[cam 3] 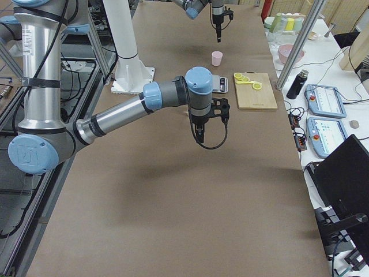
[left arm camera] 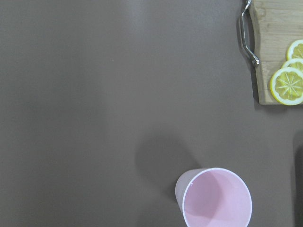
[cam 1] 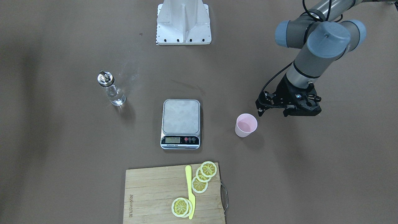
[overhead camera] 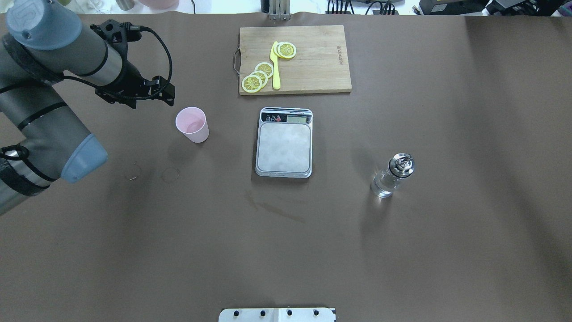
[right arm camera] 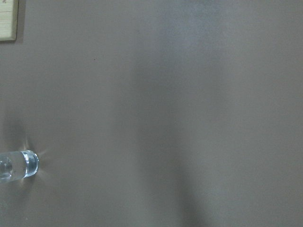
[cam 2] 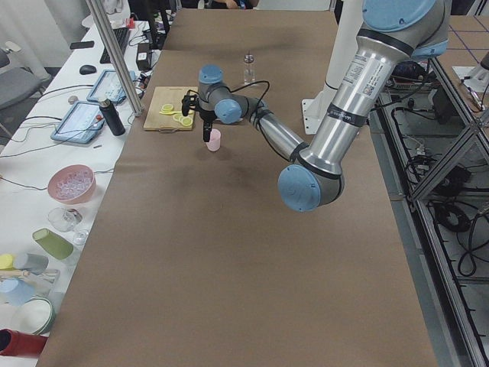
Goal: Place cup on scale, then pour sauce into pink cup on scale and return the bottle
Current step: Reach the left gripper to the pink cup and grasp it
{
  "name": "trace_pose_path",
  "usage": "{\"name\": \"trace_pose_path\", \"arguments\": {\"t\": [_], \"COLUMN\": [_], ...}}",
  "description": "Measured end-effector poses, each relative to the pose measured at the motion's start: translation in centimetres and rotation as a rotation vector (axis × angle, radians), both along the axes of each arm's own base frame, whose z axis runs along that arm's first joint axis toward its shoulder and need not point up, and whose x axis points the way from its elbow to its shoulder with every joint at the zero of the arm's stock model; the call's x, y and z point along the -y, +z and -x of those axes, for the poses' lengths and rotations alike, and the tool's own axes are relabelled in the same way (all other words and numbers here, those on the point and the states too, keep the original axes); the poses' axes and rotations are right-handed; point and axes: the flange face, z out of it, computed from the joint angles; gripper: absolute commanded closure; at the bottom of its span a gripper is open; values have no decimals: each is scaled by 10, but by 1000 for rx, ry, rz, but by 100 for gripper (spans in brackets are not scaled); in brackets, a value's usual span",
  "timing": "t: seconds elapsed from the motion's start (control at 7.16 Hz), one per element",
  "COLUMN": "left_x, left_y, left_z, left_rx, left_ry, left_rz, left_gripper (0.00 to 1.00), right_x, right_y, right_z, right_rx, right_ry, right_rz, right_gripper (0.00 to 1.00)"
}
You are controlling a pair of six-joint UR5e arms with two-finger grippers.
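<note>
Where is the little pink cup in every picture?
Front-facing: small pale pink plastic cup right of centre.
Overhead: left of centre.
Exterior left: upper part, left of centre.
Exterior right: near the top, middle.
Left wrist: bottom edge, right of centre.
Right wrist: not in it.
Landmark: the rectangular wooden cutting board.

Open table lies between the cup and the scale, and a wider stretch between the scale and the bottle, so a gripper could pass through either gap. The only crowding is on the scale's display side, where the cutting board sits near with lemon slices and a yellow knife.
</note>
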Motion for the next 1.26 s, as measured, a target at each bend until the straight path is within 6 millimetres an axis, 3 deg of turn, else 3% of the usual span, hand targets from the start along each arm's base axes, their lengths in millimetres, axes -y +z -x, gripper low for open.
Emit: {"name": "trace_pose_path", "arguments": {"t": [0.28, 0.56, 0.7, 0.84, 0.98, 1.26], "left_x": [9, 14, 13, 12, 11, 6], "left_y": [7, 29, 36, 38, 39, 37], "left_z": [-22, -48, -58, -62, -65, -70], "left_rx": [21, 30, 28, 25, 24, 20], "left_ry": [-4, -1, 2, 4, 6, 14], "left_rz": [4, -5, -1, 2, 6, 18], "left_gripper": [3, 13, 24, 51, 96, 100], "right_x": [1, 4, 7, 9, 12, 14], "right_y": [0, -5, -8, -12, -14, -19], "right_z": [2, 9, 16, 21, 24, 28], "right_rx": [0, -22, -40, -52, -58, -61], "right_ry": [12, 8, -3, -11, -16, -24], "right_rz": [20, -5, -25, -43, -54, -67], "right_gripper": [0, 0, 0, 0, 0, 0]}}
